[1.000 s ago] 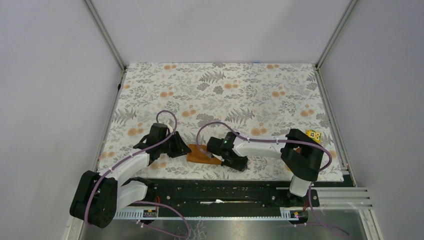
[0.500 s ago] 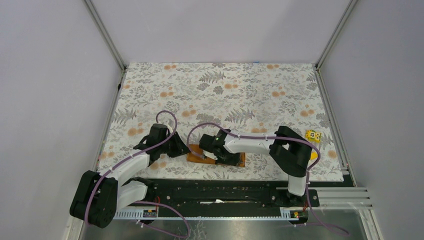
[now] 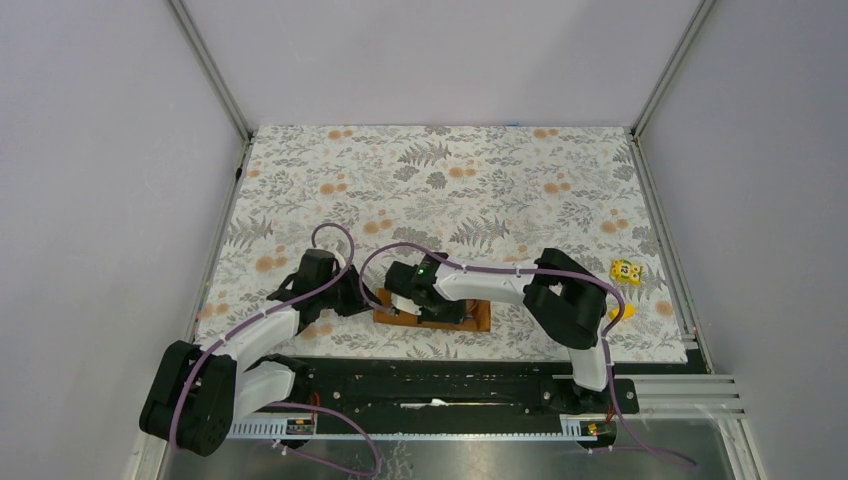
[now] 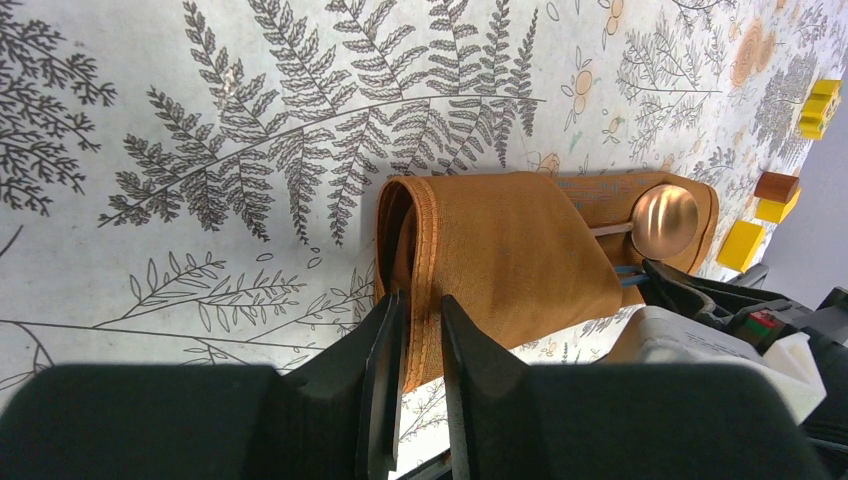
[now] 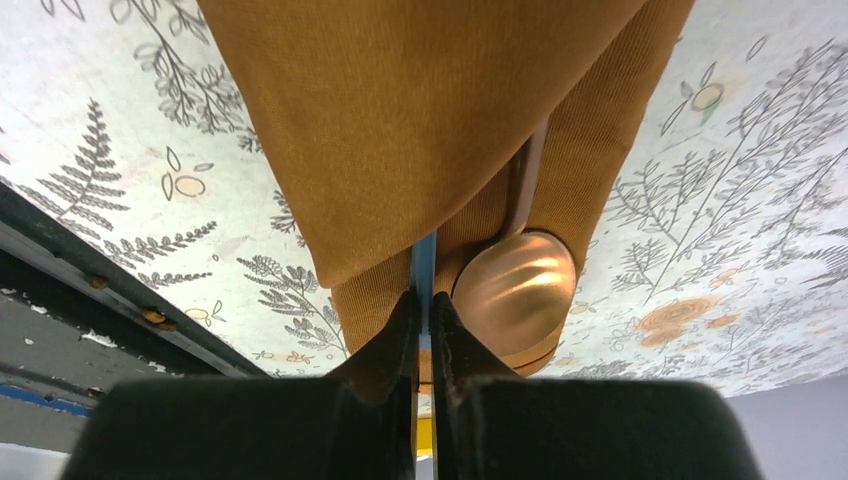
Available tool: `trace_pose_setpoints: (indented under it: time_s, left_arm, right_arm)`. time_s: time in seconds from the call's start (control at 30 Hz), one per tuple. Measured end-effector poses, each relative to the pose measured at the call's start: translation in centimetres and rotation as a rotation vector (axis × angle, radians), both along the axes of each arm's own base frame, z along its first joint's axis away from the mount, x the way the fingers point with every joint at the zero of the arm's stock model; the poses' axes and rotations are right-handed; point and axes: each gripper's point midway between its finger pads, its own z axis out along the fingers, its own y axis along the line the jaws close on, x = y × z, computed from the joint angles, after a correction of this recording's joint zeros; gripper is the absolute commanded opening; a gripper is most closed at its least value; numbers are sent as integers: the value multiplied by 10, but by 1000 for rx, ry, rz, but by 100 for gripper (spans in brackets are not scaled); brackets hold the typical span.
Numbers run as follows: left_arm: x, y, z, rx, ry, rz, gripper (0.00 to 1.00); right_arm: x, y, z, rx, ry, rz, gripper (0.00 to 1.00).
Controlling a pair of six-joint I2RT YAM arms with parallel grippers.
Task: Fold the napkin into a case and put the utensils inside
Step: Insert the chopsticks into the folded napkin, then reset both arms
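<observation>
The rust-orange napkin (image 3: 470, 318) lies folded as a narrow case (image 4: 510, 250) near the table's front edge. My left gripper (image 4: 420, 305) is shut on the hemmed edge of its top layer at the left end, which stands slightly raised. The copper spoon (image 4: 664, 221) has its handle under the diagonal flap and its bowl (image 5: 513, 283) out at the far end. My right gripper (image 5: 423, 300) is shut on a thin blue-grey rod (image 5: 423, 262) that runs under the flap beside the spoon. In the top view the left (image 3: 368, 298) gripper is at the case's left end and the right one a little right of its middle.
The floral tablecloth (image 3: 450, 190) covers the table. Small yellow blocks (image 3: 625, 268) sit at the right, seen also as yellow blocks (image 4: 745, 245) with a brown block (image 4: 777, 186) in the left wrist view. The black base rail (image 3: 440, 380) runs just in front of the case.
My right arm has swung left, carrying the rod along the case toward the left gripper. The left gripper's jaws have narrowed onto the napkin's edge.
</observation>
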Motion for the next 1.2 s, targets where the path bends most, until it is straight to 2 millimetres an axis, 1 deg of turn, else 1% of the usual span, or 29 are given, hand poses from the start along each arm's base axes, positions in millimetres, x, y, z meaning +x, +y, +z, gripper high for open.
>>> trace_pose_setpoints:
  time_s: [0.1,0.13,0.23,0.3,0.43,0.57,0.67,0.77,0.87,0.9,0.97,1.0,1.03,1.07,1.13,1.17,1.2]
  left_arm:
    - [0,0,-1,-1,2,2,25]
    - [0,0,0,-1,3,2,25]
    - [-1,0,-1,-1,4,2,25]
    - [-1,0,-1,-1,3,2,26]
    - [-1,0,-1,0,4,2,29]
    - [-1,1,-1,1,6,7,30]
    - [-1,2,-1,6,7,14,32]
    - [0,5,4,13,-12,29,35]
    - [4,9,14,24,-50,55,37]
    - [6,11,19,29,-66,64,38]
    - [13,14,35,37,-111,86,42]
    - [17,15,45,40,-135,93,44]
    - [23,15,60,42,-170,101,46]
    - [28,16,74,44,-201,103,47]
    - [43,15,114,41,-293,108,50]
    - [51,15,141,39,-351,110,50]
    - [59,15,172,35,-425,111,51]
  right_arm:
    - [3,6,1,7,-2,15,1]
    - [4,8,1,9,0,19,3]
    - [4,12,1,20,11,28,14]
    - [3,14,1,26,17,32,22]
    - [3,14,1,28,18,30,38]
    - [3,15,3,36,12,12,44]
    - [2,15,16,73,-9,-15,51]
    - [2,10,43,143,-65,-47,60]
    - [4,-5,76,219,-154,-94,65]
    - [5,-12,88,252,-187,-116,68]
    - [9,-27,113,327,-255,-176,80]
    - [12,-35,125,369,-291,-214,88]
    - [18,-43,139,417,-337,-256,99]
    - [25,-52,158,482,-399,-309,100]
    - [39,-70,205,643,-561,-410,100]
    - [44,-79,232,735,-647,-457,100]
    - [46,-87,254,812,-715,-494,100]
